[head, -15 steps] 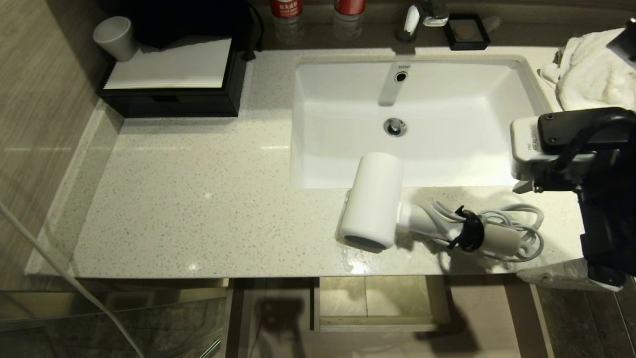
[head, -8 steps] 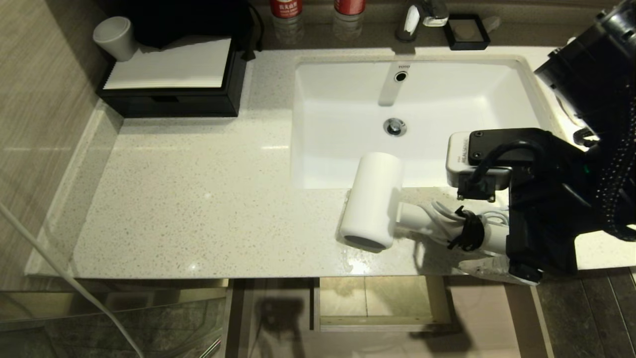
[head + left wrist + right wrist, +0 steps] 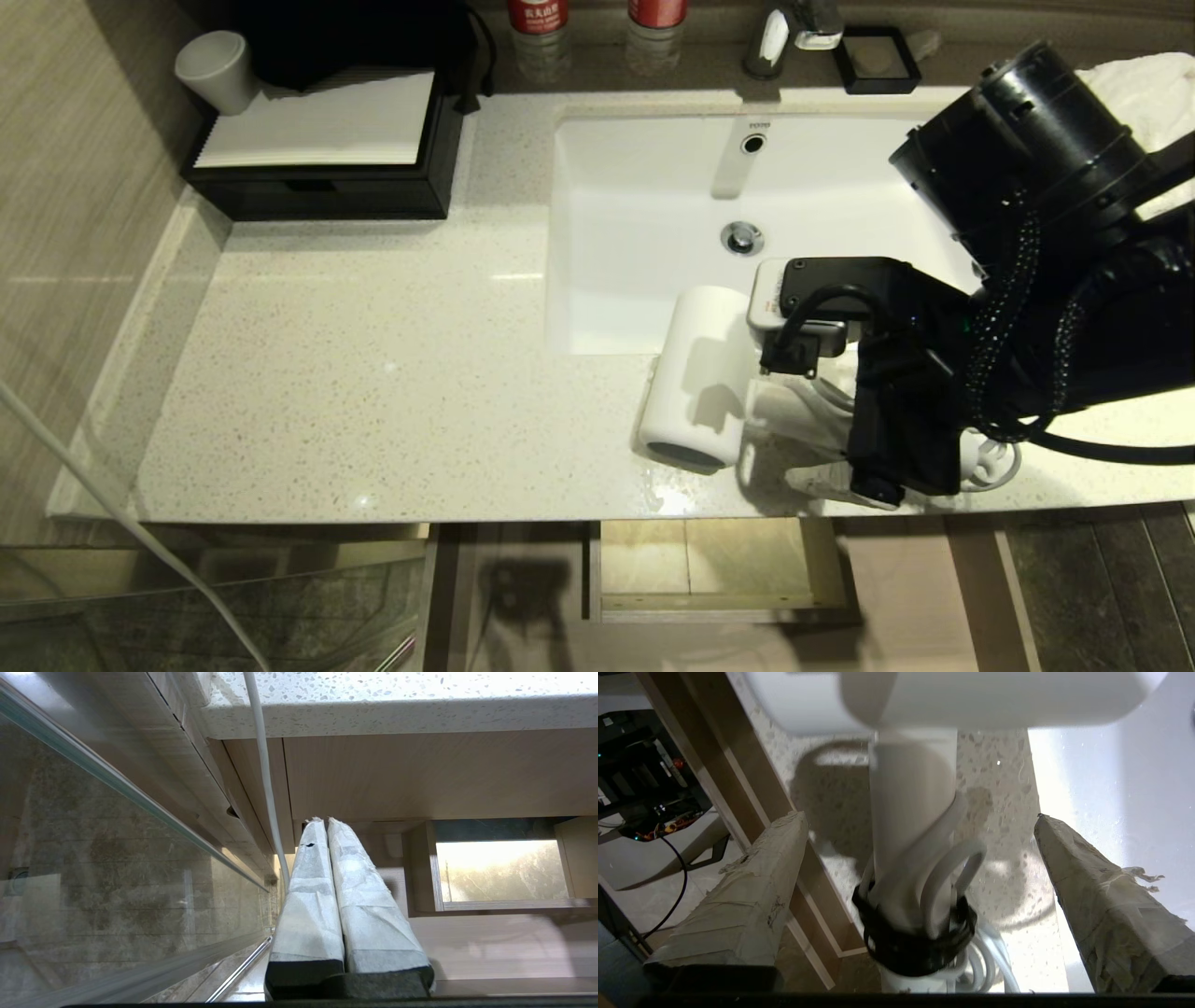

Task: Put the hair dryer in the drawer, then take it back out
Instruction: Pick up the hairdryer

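Observation:
The white hair dryer [image 3: 698, 373] lies on the speckled counter [image 3: 373, 373] at its front edge, barrel overlapping the sink rim, slim handle pointing right. My right gripper [image 3: 920, 816] is open and hangs over the handle [image 3: 910, 788], one taped finger on each side and neither touching it. The grey cord, held by a black band [image 3: 915, 942], sits between the fingers near the wrist. In the head view the right arm [image 3: 934, 392] covers the handle and cord. Below the counter, the light wood drawer [image 3: 719, 609] shows its boxed notch. My left gripper [image 3: 323, 820] is shut and parked in front of the counter.
The white sink [image 3: 644, 187] lies just behind the dryer. A black box with a white top [image 3: 317, 149] and a cup [image 3: 217, 70] stand at the back left, bottles [image 3: 539, 28] along the back, a white towel [image 3: 1134, 84] at the back right. A glass panel [image 3: 117, 882] stands beside the left arm.
My right arm has swung in from the right edge, leftward over the cord and handle, and now covers them. The hair dryer has not moved. The gripper stays open.

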Tool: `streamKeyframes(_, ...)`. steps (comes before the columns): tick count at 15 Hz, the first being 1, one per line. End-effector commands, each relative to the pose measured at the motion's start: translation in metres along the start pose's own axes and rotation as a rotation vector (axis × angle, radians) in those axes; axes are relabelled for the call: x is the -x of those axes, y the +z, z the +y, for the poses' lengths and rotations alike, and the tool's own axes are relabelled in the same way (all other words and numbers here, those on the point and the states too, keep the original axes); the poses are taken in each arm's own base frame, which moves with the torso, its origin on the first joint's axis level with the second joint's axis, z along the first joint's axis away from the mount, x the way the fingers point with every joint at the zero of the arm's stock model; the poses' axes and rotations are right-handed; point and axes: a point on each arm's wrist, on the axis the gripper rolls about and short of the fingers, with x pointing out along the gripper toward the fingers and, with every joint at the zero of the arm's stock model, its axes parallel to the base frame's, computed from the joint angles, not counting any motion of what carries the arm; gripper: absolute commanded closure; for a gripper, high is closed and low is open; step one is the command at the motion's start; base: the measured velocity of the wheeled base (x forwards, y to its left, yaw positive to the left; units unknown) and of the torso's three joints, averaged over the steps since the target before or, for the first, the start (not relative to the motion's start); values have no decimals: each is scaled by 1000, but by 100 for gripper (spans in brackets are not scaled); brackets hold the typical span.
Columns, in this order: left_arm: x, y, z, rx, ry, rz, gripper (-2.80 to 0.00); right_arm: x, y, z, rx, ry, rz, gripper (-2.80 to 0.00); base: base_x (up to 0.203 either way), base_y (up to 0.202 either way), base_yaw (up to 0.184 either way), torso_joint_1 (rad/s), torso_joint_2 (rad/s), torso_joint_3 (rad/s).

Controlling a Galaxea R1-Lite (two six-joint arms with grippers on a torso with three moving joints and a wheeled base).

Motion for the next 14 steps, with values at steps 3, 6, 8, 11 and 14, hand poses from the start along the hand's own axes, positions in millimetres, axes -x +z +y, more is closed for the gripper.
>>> streamKeyframes(3,0,0,0,0,0,2,0,-23,9,2,11,7,12,-280,0,0,0,0,0,0)
streamKeyframes(6,0,0,0,0,0,2,0,-34,13,2,9,2,6,-280,0,0,0,0,0,0)
streamKeyframes(8,0,0,0,-2,-1,2,0,-42,16,3,7,-2,1,-280,0,0,0,0,0,0)
streamKeyframes(11,0,0,0,0,-1,2,0,-49,20,2,0,-31,-2,-280,0,0,0,0,0,0)
streamKeyframes(14,0,0,0,0,0,2,0,-51,19,2,-1,-36,-7,-280,0,0,0,0,0,0)
